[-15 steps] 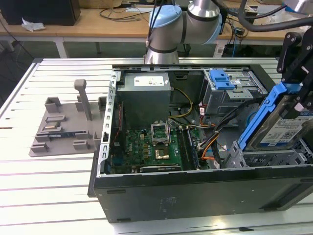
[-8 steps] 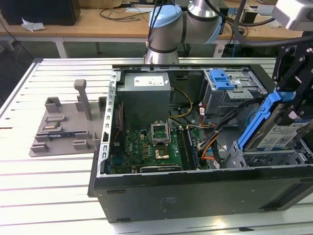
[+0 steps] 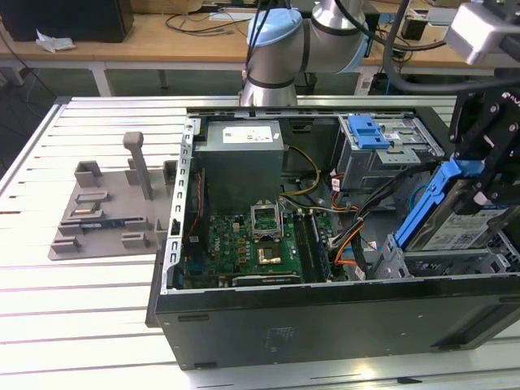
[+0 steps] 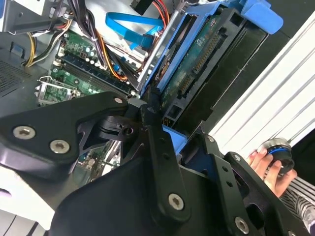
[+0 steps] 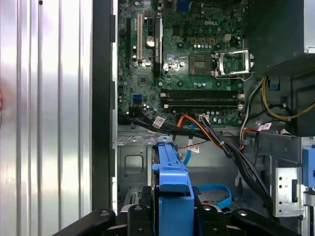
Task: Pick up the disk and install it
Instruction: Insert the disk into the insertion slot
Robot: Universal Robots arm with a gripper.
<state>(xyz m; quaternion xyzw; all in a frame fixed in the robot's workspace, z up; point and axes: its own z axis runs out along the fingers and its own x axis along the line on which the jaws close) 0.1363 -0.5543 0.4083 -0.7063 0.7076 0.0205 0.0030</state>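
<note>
Gripper is clamping the disk tight, holding it tilted over the case's front corner bay.

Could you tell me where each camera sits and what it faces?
Exterior view: off the arm, above the table, facing the open computer case; arm and gripper show.
First wrist view: on the wrist, looking down at the motherboard over the disk.
Second wrist view: beside the gripper linkage, facing the disk.
All three views share disk and motherboard.
</note>
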